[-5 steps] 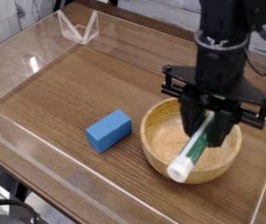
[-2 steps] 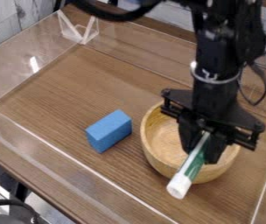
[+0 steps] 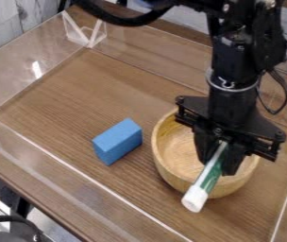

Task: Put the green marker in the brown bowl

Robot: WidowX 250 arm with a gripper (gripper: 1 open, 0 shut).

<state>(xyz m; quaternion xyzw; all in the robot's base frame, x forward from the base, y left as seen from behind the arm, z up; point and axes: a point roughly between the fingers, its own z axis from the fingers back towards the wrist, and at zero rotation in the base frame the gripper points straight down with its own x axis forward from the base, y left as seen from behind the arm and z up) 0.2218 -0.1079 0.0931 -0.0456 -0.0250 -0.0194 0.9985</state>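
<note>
The brown bowl point(image 3: 184, 156) sits on the wooden table at the right front. My gripper point(image 3: 225, 151) hangs straight down into it, its black fingers shut on the upper end of the green marker point(image 3: 206, 184). The marker slants down and to the left from the fingers. It crosses over the bowl's near rim, and its white end sticks out past the rim toward the front. Whether the marker touches the rim I cannot tell.
A blue rectangular block point(image 3: 117, 141) lies left of the bowl on the table. Clear plastic walls point(image 3: 33, 66) ring the table, with a folded clear piece point(image 3: 86, 33) at the back left. The robot arm point(image 3: 244, 47) rises above the bowl.
The gripper with the marker has dropped lower into the bowl and shifted slightly, so the marker's white end now reaches farther past the near rim.
</note>
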